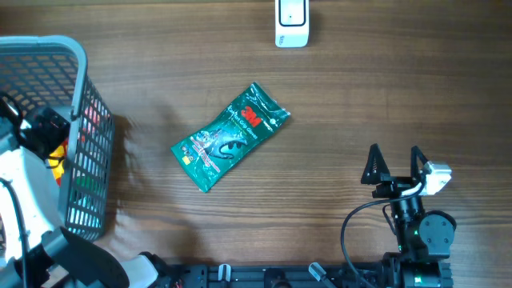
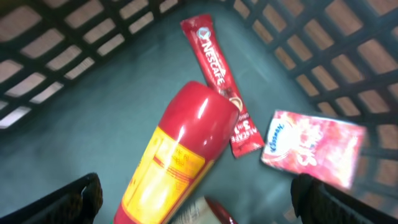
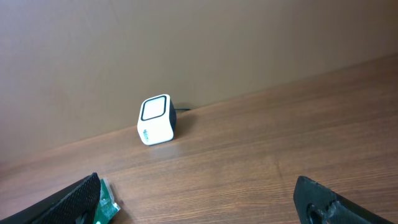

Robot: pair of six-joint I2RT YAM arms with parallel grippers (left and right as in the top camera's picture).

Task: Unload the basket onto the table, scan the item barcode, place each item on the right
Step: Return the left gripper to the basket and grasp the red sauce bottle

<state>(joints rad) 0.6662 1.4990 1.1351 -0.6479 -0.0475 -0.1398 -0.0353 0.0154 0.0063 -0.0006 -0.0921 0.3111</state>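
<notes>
Overhead | right gripper [image 1: 394,164] jaws spread wide, holding nothing, over table [image 1: 360,96] | left gripper [image 2: 196,199] jaws wide apart, empty, inside basket [image 1: 48,48] above red bottle [image 2: 180,158] | green 3M packet [image 1: 230,136] flat mid-table, well apart from both grippers | white scanner [image 1: 291,22] at far edge, beyond packet
</notes>
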